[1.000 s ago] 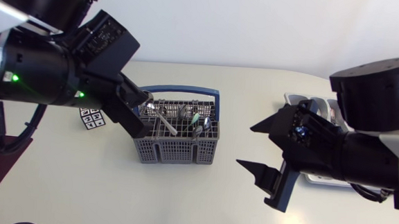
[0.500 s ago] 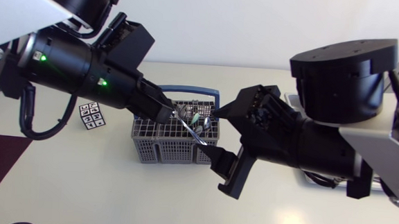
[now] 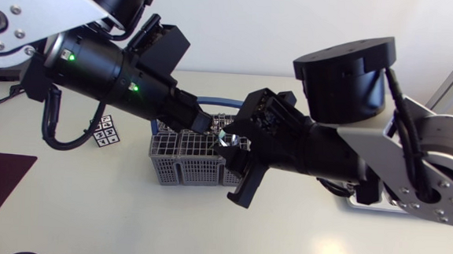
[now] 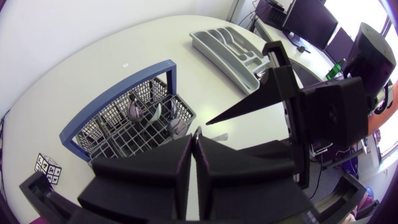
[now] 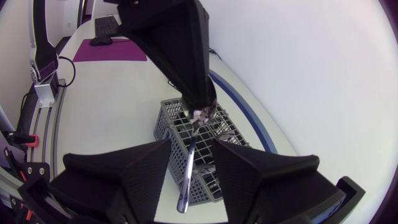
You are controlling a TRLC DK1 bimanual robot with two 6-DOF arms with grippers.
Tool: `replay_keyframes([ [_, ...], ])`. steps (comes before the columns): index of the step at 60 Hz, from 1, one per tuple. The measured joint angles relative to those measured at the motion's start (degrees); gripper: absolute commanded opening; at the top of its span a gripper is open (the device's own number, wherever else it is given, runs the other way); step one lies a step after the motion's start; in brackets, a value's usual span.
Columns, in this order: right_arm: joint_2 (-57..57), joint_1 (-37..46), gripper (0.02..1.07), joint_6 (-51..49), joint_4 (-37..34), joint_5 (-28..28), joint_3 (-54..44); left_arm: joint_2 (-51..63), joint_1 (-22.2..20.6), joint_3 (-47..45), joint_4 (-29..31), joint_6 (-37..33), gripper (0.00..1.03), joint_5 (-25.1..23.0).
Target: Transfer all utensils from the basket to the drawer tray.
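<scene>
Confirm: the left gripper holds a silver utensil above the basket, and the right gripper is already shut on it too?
Not shut. The right wrist view shows the right gripper open, a finger on either side of the silver utensil, which hangs from the left gripper above the basket.

Head camera high above the table (image 3: 126,223), both wrist cameras close over the same basket (image 3: 178,168), from opposite sides.

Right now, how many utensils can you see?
4: one utensil hangs from the left gripper, between the open fingers of the right gripper; three others sit in the basket. Arms may hide more.
</scene>
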State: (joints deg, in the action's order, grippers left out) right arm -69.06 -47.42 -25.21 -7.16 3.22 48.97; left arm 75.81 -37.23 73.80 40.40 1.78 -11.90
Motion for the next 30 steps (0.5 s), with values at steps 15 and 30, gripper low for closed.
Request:
replay_keyframes([
  [15, -2.01, 0.39, 0.1, 0.0, 0.15, 0.0, 0.87, 0.0, 0.0, 0.15, 0.0, 0.0, 0.04, -0.31],
  [30, -2.01, 0.66, 0.08, 0.17, 0.11, 0.74, 0.87, 0.0, 0.0, 0.2, 0.02, 0.2, 0.04, -0.31],
])
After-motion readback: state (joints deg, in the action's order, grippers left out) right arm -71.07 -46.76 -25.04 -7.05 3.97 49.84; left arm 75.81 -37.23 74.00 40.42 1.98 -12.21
